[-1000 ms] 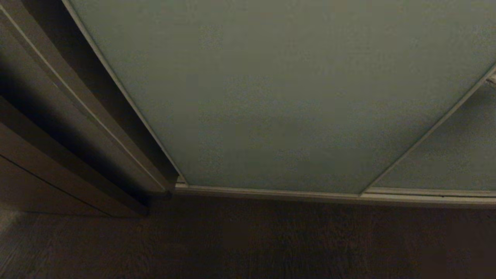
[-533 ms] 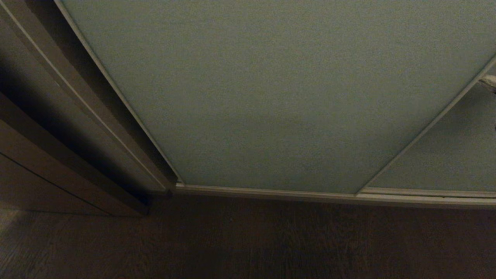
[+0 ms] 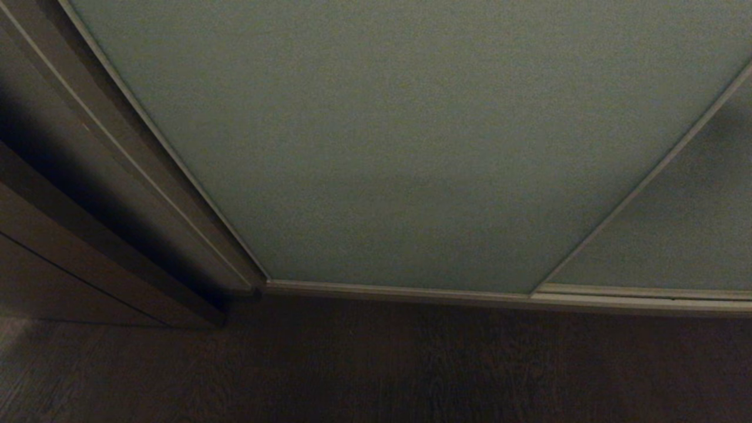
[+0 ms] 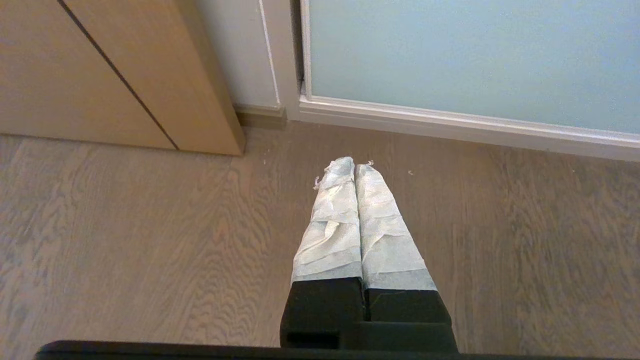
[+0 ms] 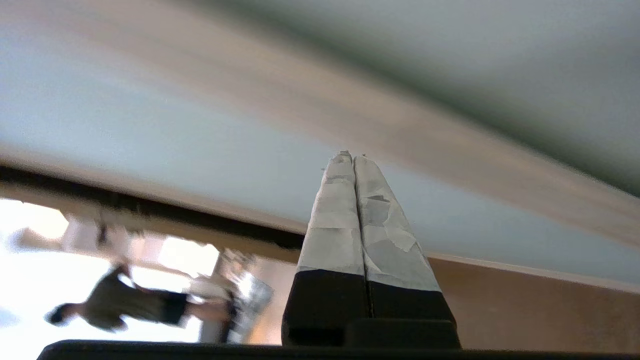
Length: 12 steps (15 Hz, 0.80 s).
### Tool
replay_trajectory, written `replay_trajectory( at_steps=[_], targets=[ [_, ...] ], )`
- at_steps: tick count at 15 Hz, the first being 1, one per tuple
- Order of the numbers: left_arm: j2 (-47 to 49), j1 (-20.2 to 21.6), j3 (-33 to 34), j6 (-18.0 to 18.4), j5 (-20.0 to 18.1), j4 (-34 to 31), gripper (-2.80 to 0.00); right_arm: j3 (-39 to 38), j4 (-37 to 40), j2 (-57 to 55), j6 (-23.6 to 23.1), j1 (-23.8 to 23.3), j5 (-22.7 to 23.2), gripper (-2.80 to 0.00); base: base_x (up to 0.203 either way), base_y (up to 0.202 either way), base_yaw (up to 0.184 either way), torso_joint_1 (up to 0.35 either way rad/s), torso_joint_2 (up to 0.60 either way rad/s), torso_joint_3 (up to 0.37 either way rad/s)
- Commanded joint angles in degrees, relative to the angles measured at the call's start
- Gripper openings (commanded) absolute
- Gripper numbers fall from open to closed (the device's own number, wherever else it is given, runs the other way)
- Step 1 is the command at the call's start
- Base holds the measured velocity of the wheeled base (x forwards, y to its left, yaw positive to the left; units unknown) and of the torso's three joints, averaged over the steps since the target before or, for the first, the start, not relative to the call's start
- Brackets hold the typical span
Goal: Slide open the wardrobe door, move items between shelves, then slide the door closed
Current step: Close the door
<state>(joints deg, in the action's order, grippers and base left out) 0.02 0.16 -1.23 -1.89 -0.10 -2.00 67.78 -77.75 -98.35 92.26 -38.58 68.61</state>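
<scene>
1. The sliding wardrobe door [image 3: 399,153], a matte grey-green panel in a thin pale metal frame, fills most of the head view and stands closed against the dark brown side trim [image 3: 88,176] at its left edge
2. A second grey-green panel [image 3: 681,235] sits behind the door's right edge; both rest on the pale floor track [image 3: 411,292] along the wooden floor [image 3: 376,364]
3. The left gripper [image 4: 354,165] hangs just above the floor near the door's lower left corner, its tape-wrapped fingers [image 4: 335,220] pressed together and holding nothing
4. The right gripper [image 5: 353,156] is raised close to a door panel's pale surface, its taped fingers [image 5: 340,220] likewise pressed together and empty; whether it touches cannot be told through the blur
5. A blurred person [image 5: 120,305] shows beyond the right wrist
</scene>
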Motion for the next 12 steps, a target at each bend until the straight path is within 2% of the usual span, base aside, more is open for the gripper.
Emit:
replay_trajectory(
  at_steps=[1,4,6,8,12],
  targets=[
    [-0.02,0.02,0.00,-0.04,0.01,-0.02,-2.80,-1.17,-0.63,11.25,0.48,-1.97,2.53,-2.80,0.000,0.000,0.000,0.000,0.00,0.000],
    [-0.02,0.02,0.00,-0.04,0.01,-0.02,-2.80,-3.98,-0.77,21.08,0.41,-2.46,7.21,-2.80,0.000,0.000,0.000,0.000,0.00,0.000],
    [-0.02,0.02,0.00,-0.04,0.01,-0.02,-2.80,-7.94,-0.74,27.67,0.39,-1.57,12.76,-2.80,0.000,0.000,0.000,0.000,0.00,0.000],
    [-0.02,0.02,0.00,-0.03,0.01,-0.02,-2.80,-14.79,-1.05,35.63,0.30,0.85,16.36,-2.80,0.000,0.000,0.000,0.000,0.00,0.000],
    [-0.02,0.02,0.00,-0.04,0.01,-0.02,-2.80,-31.83,-7.47,50.55,0.04,4.19,18.67,-2.80,0.000,0.000,0.000,0.000,0.00,0.000]
  ],
)
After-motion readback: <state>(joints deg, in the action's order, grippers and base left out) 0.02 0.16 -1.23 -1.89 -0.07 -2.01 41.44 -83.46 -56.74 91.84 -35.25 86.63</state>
